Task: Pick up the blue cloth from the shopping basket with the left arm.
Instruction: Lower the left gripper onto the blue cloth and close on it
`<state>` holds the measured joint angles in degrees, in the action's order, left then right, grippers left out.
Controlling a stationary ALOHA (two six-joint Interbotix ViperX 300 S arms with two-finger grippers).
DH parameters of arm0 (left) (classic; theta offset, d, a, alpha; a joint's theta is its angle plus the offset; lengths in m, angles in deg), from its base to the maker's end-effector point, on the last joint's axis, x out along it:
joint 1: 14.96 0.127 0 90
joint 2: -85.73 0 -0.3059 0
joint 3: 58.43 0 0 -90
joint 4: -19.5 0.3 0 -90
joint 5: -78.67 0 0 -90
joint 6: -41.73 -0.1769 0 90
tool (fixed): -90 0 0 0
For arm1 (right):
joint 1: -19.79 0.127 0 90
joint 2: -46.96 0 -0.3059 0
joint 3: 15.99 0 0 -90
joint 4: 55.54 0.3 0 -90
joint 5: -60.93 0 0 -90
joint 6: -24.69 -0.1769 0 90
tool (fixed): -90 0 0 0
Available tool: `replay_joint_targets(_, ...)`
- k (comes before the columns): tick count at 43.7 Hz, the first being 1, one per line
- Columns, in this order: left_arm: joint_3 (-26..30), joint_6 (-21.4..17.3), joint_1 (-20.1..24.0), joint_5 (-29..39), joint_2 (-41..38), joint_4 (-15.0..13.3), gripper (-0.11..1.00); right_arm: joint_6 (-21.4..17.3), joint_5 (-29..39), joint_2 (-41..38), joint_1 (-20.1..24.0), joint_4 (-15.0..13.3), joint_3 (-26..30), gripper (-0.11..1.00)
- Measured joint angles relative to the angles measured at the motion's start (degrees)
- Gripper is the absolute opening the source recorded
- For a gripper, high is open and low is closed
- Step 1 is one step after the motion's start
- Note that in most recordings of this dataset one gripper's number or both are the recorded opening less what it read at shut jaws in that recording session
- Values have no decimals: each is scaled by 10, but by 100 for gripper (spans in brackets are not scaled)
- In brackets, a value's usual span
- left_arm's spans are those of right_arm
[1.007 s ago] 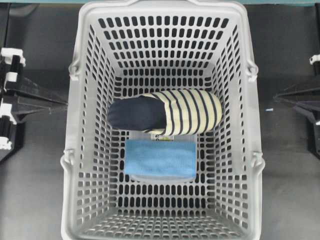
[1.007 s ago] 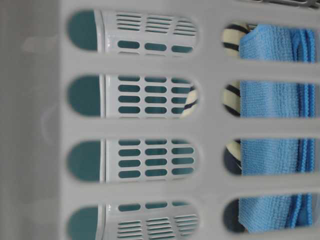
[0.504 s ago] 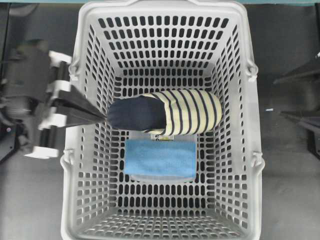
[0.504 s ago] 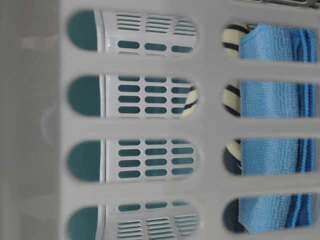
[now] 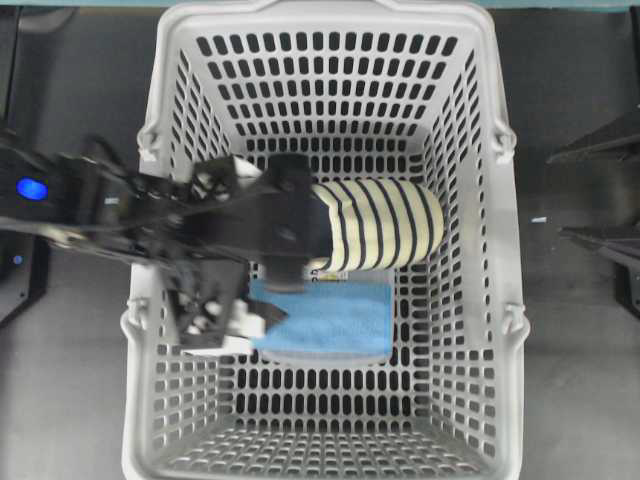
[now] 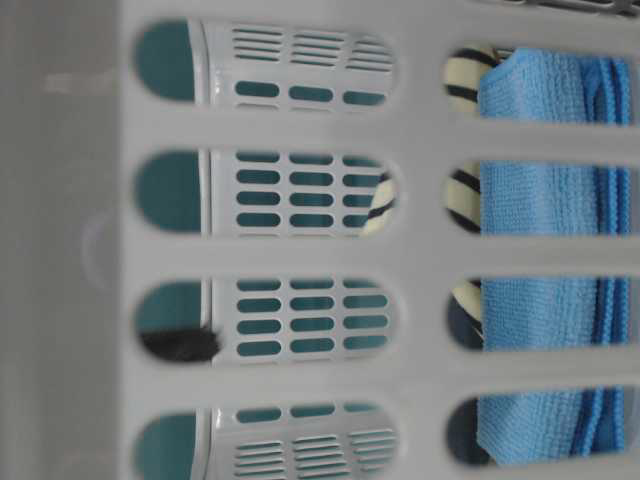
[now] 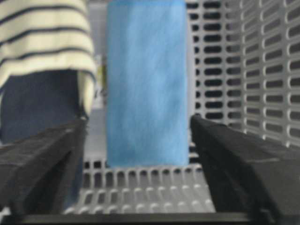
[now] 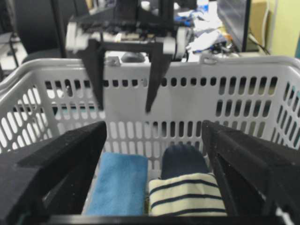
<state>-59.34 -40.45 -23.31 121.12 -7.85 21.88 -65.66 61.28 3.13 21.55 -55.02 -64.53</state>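
A dark bench [image 5: 570, 400] carries the shopping basket [image 5: 505, 250], with a cluttered room behind it in the right wrist view. The blue cloth [image 5: 335, 317] lies flat on a pale package in the basket, toward 6 o'clock of centre. The left end effector [image 5: 240, 240] hangs inside the basket, fingers [image 7: 44, 159] spread wide and released, the cloth just ahead between them (not touched). A striped slipper [image 5: 385, 225] lies just beside the cloth at 12 o'clock. The right end effector [image 8: 154, 173] is spread, empty.
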Motion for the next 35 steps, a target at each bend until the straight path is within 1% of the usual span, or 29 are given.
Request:
replay_joint_targets(10, 33, 0, -4, 1, -80, 0, 90, 1, 0, 0, 1, 1, 0, 79)
replay_joint_targets(19, 42, 2, -7, 2, -142, 0, 90, 0, 0, 1, 2, 0, -1, 79)
replay_joint_targets(35, 40, 4, -11, 1, -188, 0, 90, 0, 0, 1, 3, 0, -2, 79)
